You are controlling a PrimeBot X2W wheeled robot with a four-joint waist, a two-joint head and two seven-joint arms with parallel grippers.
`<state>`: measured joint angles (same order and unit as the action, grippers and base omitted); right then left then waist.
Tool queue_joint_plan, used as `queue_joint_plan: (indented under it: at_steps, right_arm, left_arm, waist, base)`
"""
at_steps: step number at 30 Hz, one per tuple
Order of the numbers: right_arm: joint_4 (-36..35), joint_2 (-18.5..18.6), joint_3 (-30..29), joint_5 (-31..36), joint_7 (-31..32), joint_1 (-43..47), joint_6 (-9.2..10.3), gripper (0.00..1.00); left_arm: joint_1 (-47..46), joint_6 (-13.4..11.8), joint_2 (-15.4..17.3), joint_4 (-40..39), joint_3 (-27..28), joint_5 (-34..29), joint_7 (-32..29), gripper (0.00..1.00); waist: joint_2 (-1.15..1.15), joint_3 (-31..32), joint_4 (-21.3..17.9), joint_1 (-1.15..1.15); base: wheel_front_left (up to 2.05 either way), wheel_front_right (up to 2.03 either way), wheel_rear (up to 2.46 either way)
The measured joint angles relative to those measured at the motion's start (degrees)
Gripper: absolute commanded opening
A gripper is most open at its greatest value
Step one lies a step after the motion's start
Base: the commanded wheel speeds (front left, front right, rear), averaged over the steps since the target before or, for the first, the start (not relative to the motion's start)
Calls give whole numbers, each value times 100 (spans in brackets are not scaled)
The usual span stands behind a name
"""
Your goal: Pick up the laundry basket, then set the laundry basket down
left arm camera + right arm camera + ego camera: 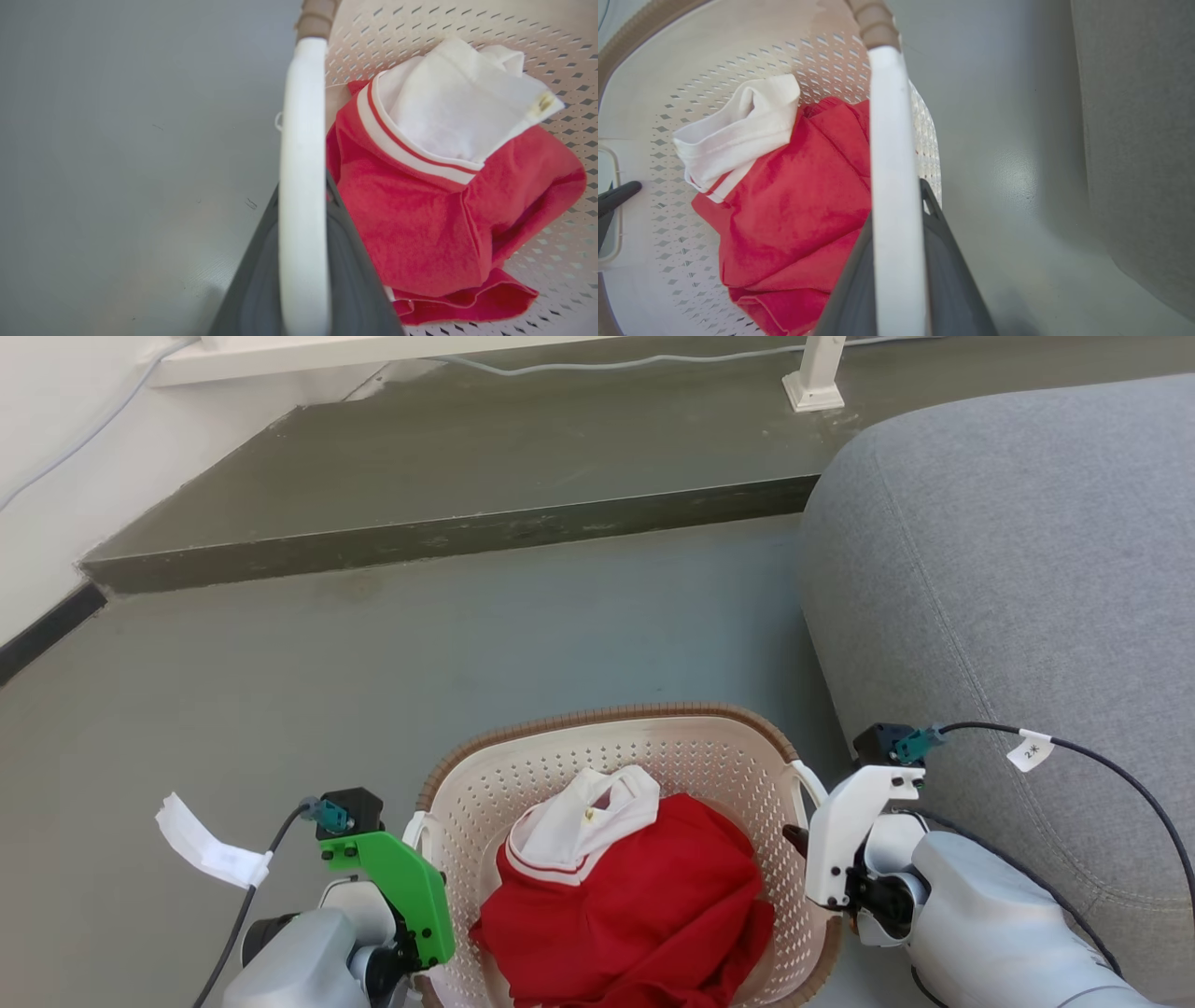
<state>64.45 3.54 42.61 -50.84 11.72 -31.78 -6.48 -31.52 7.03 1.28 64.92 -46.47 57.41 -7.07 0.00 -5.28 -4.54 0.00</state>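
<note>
- The small cream plastic laundry basket (523,775), with perforated walls and a brown woven-look rim, is at the lower middle of the head view. I cannot tell if it touches the grey floor (280,691).
- A grey upholstered sofa (1008,569) stands just beside it at the right of the frame. A dark raised step (467,457) crosses the upper part.
- A crumpled red garment with a white collar (625,905) lies inside the basket.
- In the left wrist view, the left gripper (302,196) is closed on a white handle (301,116), with one dark finger against each side. In the head view a green bracket (401,887) covers these fingers.
- In the right wrist view, the right gripper (896,200) clamps the other white handle (887,116) in the same way.
</note>
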Motion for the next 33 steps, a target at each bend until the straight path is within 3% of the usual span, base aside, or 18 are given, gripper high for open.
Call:
queue_joint_plan:
  at_steps: [18,33]
  right_arm:
    - [-156,32,63,-64,-219,-307,1,0]
    - [-530,187,86,-46,-1106,-738,1,0]
  left_arm:
    - [-353,1,0,111,19,48,338,0]
    - [-961,-3,23,92,179,-75,1158,0]
  waist:
    - [0,-492,-1,0]
    - [0,-1540,13,0]
  base:
    - [0,0,0]
    - [0,0,0]
